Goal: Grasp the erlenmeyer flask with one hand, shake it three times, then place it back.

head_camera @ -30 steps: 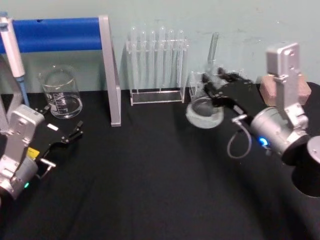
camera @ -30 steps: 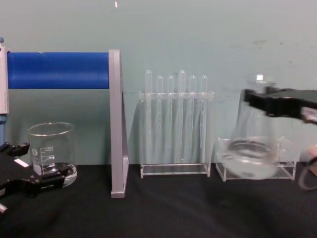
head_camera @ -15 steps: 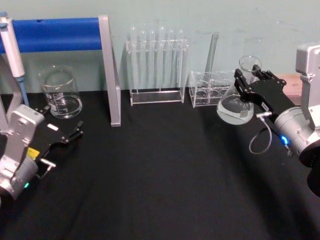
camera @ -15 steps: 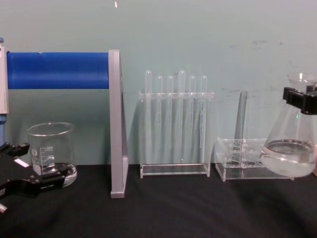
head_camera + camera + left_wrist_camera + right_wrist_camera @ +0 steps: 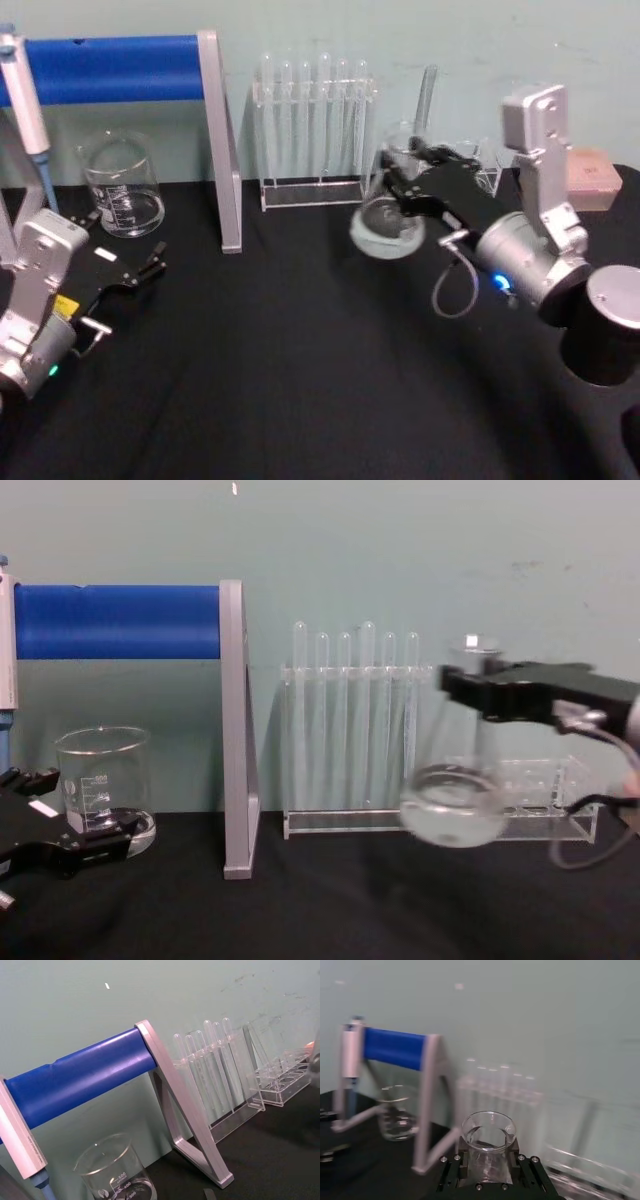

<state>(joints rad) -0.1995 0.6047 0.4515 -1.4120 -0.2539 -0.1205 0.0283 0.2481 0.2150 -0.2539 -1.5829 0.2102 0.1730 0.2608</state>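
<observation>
The right pincer (image 5: 398, 183) reaches in from the right side of the table (image 5: 300, 390) and pinches the erlenmeyer flask (image 5: 384, 228) by its narrow neck. In the right wrist view the black blocky jaws of the pincer (image 5: 487, 1159) sit on both sides of the neck, just under the flared rim of the flask (image 5: 488, 1132).

In the chest view the flask (image 5: 452, 808) hangs in front of the right end of the tall test tube rack (image 5: 355, 730) and the left end of the low clear rack (image 5: 560, 805). Its wide base appears to be just off the table and holds a little clear liquid; the base looks smeared.

The left pincer (image 5: 152, 260) rests low on the left side of the table, jaws spread and holding nothing, just in front of the glass beaker (image 5: 122, 188). Over the beaker stands the stand with the blue bar (image 5: 110, 68).
</observation>
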